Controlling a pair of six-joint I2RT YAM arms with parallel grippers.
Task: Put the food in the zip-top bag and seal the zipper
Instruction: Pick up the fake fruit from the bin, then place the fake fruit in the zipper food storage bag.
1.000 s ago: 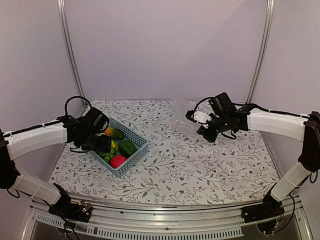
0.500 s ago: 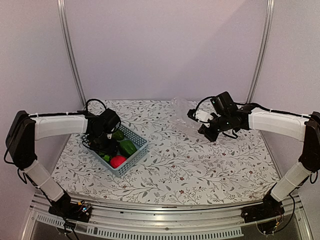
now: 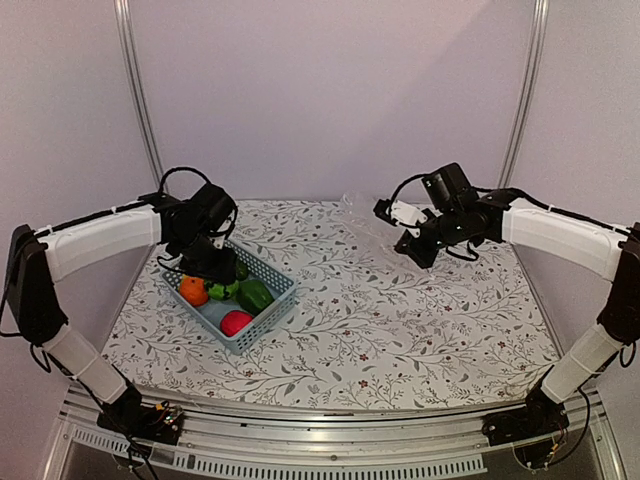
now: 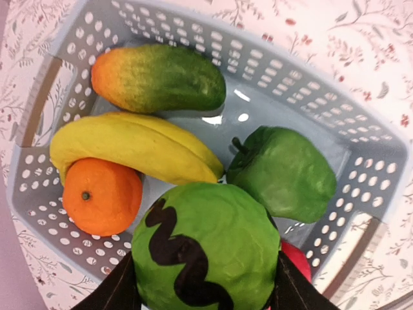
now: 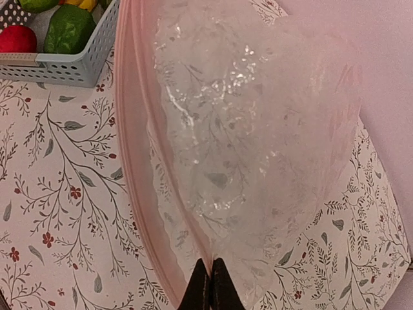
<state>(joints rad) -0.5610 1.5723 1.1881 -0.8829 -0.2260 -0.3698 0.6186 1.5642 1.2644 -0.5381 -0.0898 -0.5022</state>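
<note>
Left hand (image 4: pixel 206 294) around green melon (image 4: pixel 203 242)

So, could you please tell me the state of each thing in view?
toy watermelon: gripped by the left end effector
blue basket: holds mango, banana, orange, green pepper, red ball
zip-top bag: empty, pinched by the shut right end effector
zipper: appears unsealed

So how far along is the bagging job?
Done: nothing is bagged; the clear crinkly plastic bag looks empty. In hand: the left gripper clasps a striped green toy ball over the light blue slotted basket; the right gripper pinches the bag's edge. Still to do: yellow banana, orange, orange-green mango, green pepper, red ball, then sealing the pink zipper strip.
</note>
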